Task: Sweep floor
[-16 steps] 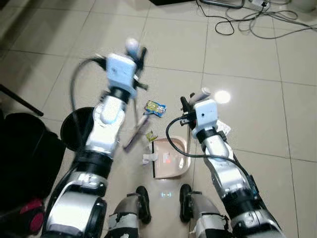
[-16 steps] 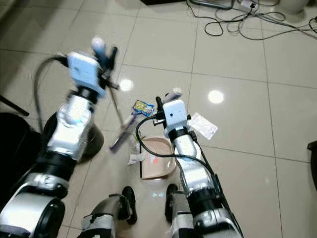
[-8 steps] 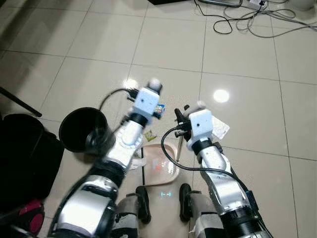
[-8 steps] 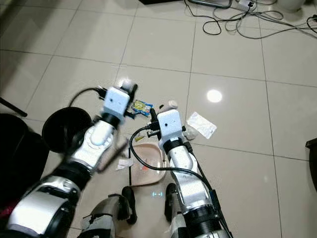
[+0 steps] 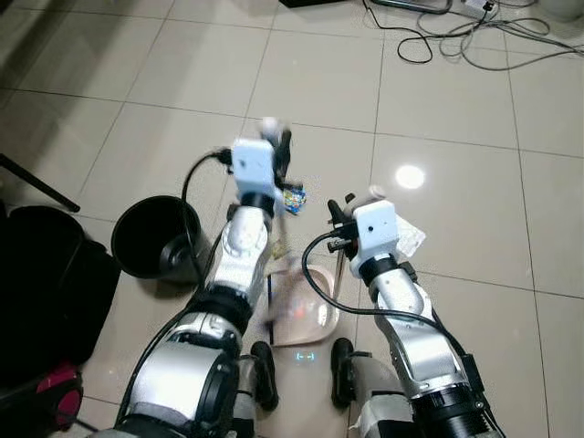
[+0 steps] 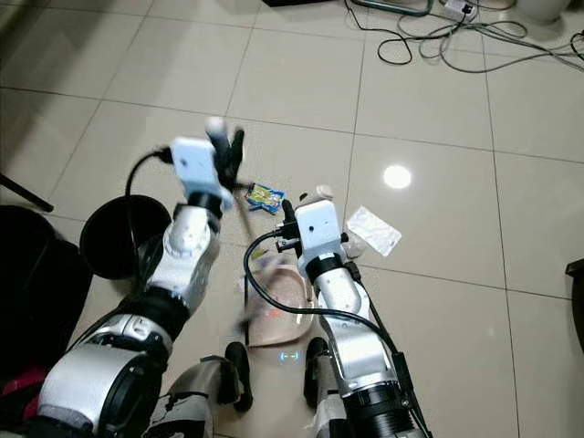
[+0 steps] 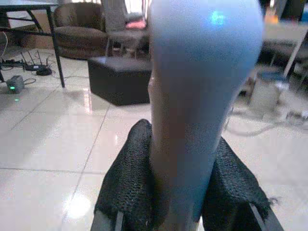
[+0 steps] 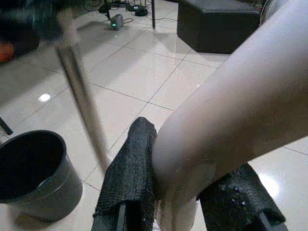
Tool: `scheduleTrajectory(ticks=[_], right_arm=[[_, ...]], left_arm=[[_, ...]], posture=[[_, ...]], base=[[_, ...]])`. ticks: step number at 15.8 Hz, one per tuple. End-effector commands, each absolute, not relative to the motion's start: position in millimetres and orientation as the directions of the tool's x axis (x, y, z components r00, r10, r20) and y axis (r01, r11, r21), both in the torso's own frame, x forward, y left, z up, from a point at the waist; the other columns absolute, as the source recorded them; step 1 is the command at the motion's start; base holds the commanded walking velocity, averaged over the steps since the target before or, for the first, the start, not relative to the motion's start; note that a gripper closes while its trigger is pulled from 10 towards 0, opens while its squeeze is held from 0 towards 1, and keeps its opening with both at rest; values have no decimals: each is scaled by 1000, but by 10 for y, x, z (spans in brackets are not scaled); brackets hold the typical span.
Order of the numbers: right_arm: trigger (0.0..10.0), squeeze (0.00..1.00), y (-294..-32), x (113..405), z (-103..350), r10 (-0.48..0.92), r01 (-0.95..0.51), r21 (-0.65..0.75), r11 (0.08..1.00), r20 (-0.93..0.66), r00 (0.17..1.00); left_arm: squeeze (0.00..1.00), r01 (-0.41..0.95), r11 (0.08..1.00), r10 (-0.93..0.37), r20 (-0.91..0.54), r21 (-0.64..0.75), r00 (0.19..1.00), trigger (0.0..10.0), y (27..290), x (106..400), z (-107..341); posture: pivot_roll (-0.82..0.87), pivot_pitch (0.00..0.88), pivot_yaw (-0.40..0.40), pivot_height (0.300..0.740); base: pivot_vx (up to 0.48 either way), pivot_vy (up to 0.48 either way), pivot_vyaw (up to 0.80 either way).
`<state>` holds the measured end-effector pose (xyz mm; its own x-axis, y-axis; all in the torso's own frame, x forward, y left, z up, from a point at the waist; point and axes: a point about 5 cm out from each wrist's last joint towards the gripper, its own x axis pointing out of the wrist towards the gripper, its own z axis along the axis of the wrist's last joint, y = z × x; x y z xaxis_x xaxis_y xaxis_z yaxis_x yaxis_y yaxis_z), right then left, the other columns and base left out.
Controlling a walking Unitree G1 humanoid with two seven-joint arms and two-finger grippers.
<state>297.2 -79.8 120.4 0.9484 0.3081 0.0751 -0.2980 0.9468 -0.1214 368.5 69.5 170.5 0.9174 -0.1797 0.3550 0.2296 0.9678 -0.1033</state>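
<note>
Sweeping litter into the dustpan

The left tool (image 5: 278, 146) is clamped on the broom handle (image 7: 202, 96), angling its blurred head, seemingly at the dustpan (image 5: 306, 306), which the right tool (image 5: 351, 203) grips by its handle to catch floor wrappers (image 5: 293, 199).

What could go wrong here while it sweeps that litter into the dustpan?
The broom is swinging fast between the arms, so it could knock the dustpan and spill what is in it. The black bin stands close beside the left arm and might get tipped. The blue wrapper and the white wrapper could be flicked farther away.
</note>
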Motion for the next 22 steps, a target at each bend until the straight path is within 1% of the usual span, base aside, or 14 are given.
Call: scheduleTrajectory(ticks=[1, 2, 4, 5, 6, 7, 10, 12, 14, 16, 18, 20, 22], right_arm=[[10000, 0, -802, 2972, 1124, 320, -316, -108, 943, 30, 947], [10000, 0, -833, 3001, 1114, 314, -310, -114, 944, 26, 949], [10000, 0, -867, 3032, 1115, 310, -306, -118, 945, 22, 950], [10000, 0, -926, 3067, 1136, 303, -297, -123, 947, 28, 953], [10000, 0, -944, 3079, 1142, 299, -293, -123, 948, 30, 954], [10000, 0, -991, 3111, 1150, 287, -282, -121, 952, 33, 957], [10000, 0, -1152, 3159, 1187, 263, -255, -129, 958, 47, 964], [10000, 0, -1212, 3160, 1213, 257, -249, -123, 961, 51, 965], [10000, 0, -1307, 3134, 1238, 257, -250, -118, 961, 50, 965], [10000, 0, -1379, 3107, 1295, 251, -245, -104, 964, 56, 966], [10000, 0, -1451, 3063, 1367, 245, -242, -63, 968, 44, 968], [10000, 0, -1562, 2988, 1533, 261, -259, -61, 964, 42, 964], [10000, 0, -1681, 2936, 1691, 247, -245, -61, 968, 35, 968]], left_arm=[[0, 281, 940, -202, 350, -193, 915, 10000, 588, 3673, 1734], [0, 317, 933, -232, 386, -173, 893, 10000, 595, 3662, 1810], [0, 338, 931, -254, 420, -136, 871, 10000, 666, 3652, 1897], [0, 357, 933, -291, 472, -54, 832, 10000, 813, 3631, 2081], [0, 363, 932, -305, 484, -28, 820, 10000, 850, 3624, 2132], [0, 365, 930, -334, 492, 34, 804, 10000, 948, 3617, 2233], [0, 337, 936, -340, 526, 106, 779, 10000, 1304, 3536, 2585], [0, 332, 935, -346, 519, 124, 781, 10000, 1400, 3490, 2651], [0, 322, 940, -336, 477, 113, 812, 10000, 1528, 3419, 2612], [0, 299, 945, -326, 406, 130, 854, 10000, 1615, 3349, 2454], [0, 294, 945, -326, 339, 145, 882, 10000, 1677, 3261, 2298], [0, 268, 943, -315, 264, 200, 912, 10000, 1751, 3152, 2114], [0, 239, 946, -286, 214, 221, 934, 10000, 1821, 3073, 2010]], posture=[[-86, 308, 32, 740], [-74, 301, 33, 740], [-56, 280, 35, 740], [-29, 255, 38, 740], [-24, 252, 38, 740], [-6, 237, 41, 740], [4, 166, 52, 740], [6, 141, 54, 740], [7, 88, 56, 740], [-6, 55, 67, 740], [-13, 40, 74, 740], [-13, 31, 74, 740], [-15, 22, 71, 740]], base=[[0, 0, 0], [0, 0, 0], [0, 0, 0], [0, 0, 0], [0, 0, 0], [0, 0, 0], [0, 0, 0], [0, 0, 0], [0, 0, 0], [0, 0, 0], [0, 0, 0], [0, 0, 0], [0, 0, 0]])
